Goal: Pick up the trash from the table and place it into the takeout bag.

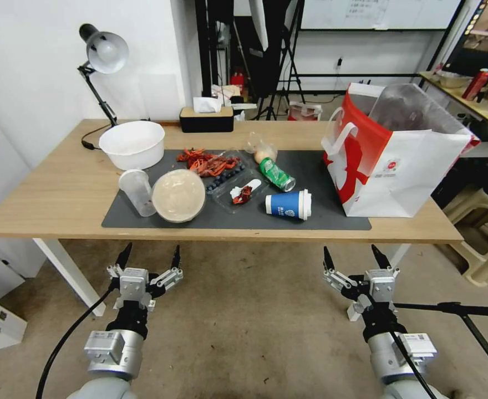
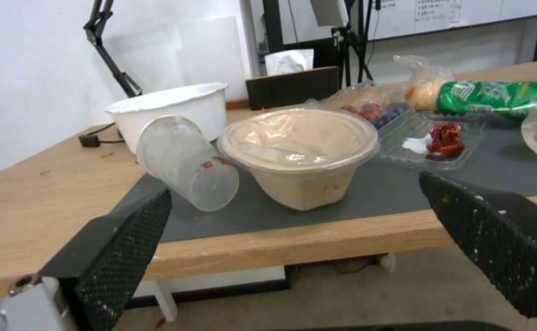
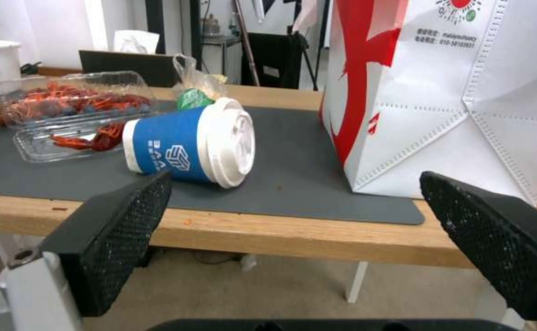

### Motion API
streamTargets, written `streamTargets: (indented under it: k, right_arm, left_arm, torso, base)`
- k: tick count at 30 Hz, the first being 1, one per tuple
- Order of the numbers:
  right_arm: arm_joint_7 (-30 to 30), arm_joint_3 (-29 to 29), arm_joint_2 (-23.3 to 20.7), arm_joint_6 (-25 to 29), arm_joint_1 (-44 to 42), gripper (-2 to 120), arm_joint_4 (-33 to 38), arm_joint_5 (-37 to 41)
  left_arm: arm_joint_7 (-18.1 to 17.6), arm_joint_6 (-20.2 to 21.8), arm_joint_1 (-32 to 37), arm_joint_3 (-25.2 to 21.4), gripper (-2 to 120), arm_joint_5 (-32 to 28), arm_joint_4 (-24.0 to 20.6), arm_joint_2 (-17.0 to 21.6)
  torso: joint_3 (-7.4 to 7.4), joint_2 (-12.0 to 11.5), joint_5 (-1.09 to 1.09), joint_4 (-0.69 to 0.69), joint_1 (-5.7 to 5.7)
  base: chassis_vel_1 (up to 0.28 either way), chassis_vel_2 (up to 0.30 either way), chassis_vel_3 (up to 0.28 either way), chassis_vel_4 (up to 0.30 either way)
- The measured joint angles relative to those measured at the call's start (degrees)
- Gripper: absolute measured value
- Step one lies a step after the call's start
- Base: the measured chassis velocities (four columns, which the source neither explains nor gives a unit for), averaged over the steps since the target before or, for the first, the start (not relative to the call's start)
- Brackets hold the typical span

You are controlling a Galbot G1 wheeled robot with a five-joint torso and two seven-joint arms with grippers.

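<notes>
My left gripper (image 1: 149, 258) and my right gripper (image 1: 355, 258) both hover in front of the near edge of the table (image 1: 44, 194), over the floor, fingers spread wide and holding nothing. On the dark grey mat (image 1: 333, 213) the blue paper cup (image 1: 288, 204) lies on its side, just beside the upright takeout bag (image 1: 391, 160). Behind it lies the green crushed can (image 1: 276, 174). The clear plastic cup (image 1: 137, 192) leans against the round beige lidded bowl (image 1: 178, 195), with crayfish shells (image 1: 208, 162) and clear trays (image 1: 244, 191) beyond it.
</notes>
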Motion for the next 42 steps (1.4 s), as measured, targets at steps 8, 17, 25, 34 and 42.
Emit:
streamTargets:
  k: [8,17,25,34,42]
  right_arm:
    - [0.0,0.0,0.0,0.0,0.0,100,0.0,0.0]
    - [0.0,0.0,0.0,0.0,0.0,100,0.0,0.0]
    - [0.3,0.7,-0.1,-2.1,1.1,100,0.3,1.5]
    - [3.2,6.7,-1.2,-16.8,8.8,100,3.4,11.6]
    - [3.2,7.2,-4.2,-17.4,12.1,100,1.9,19.4]
  left_arm:
    - [0.0,0.0,0.0,0.0,100,0.0,0.0,0.0]
    - [0.0,0.0,0.0,0.0,100,0.0,0.0,0.0]
    - [0.2,2.5,-0.8,-0.3,100,-1.7,-0.5,-0.5]
    - [1.9,15.7,-5.8,-1.8,100,-11.6,-3.4,-3.7]
    - [2.8,14.8,-6.0,-1.8,100,-12.4,-2.7,-3.9]
  torso:
    - [0.00,0.0,0.00,0.00,0.00]
    - [0.00,0.0,0.00,0.00,0.00]
    - [0.00,0.0,0.00,0.00,0.00]
    - [0.00,0.0,0.00,0.00,0.00]
    - [0.01,0.0,0.02,0.01,0.02]
  base:
    - [0.000,0.000,0.000,0.000]
    - [0.000,0.000,0.000,0.000]
    - [0.000,0.000,0.000,0.000]
    - [0.000,0.000,0.000,0.000]
    - [0.000,0.000,0.000,0.000]
